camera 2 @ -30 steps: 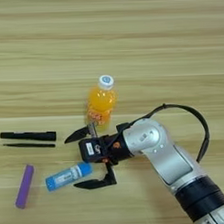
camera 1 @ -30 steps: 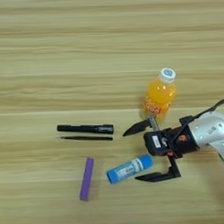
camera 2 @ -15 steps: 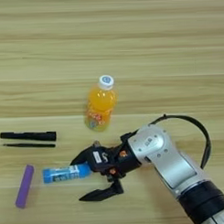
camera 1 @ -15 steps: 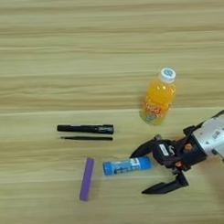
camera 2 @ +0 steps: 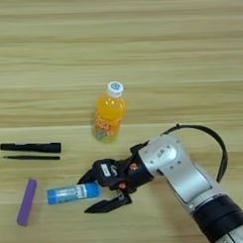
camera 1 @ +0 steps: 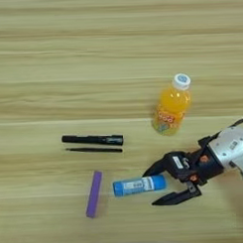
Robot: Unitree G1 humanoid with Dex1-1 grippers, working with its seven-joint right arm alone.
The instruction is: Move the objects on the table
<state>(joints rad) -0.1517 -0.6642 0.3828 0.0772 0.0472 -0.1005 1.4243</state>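
Wooden table (camera 1: 51, 41) with small objects spread across its near half.

The gripper (camera 1: 156, 186) is partway through closing around the right end of the glue stick (camera 1: 139, 185), not closed on it; bottle (camera 1: 170, 106), marker (camera 1: 93, 140), thin stick (camera 1: 93, 150) and purple bar (camera 1: 93, 193) lie untouched, seemingly yet to be moved.

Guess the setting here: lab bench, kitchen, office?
Probably a lab tabletop set up for manipulation trials. A bare light wooden table holds only unrelated small props: a small orange juice bottle with white cap, a blue glue stick with white label, a purple rectangular bar, a black marker, a thin black stick, with a robot claw beside them.
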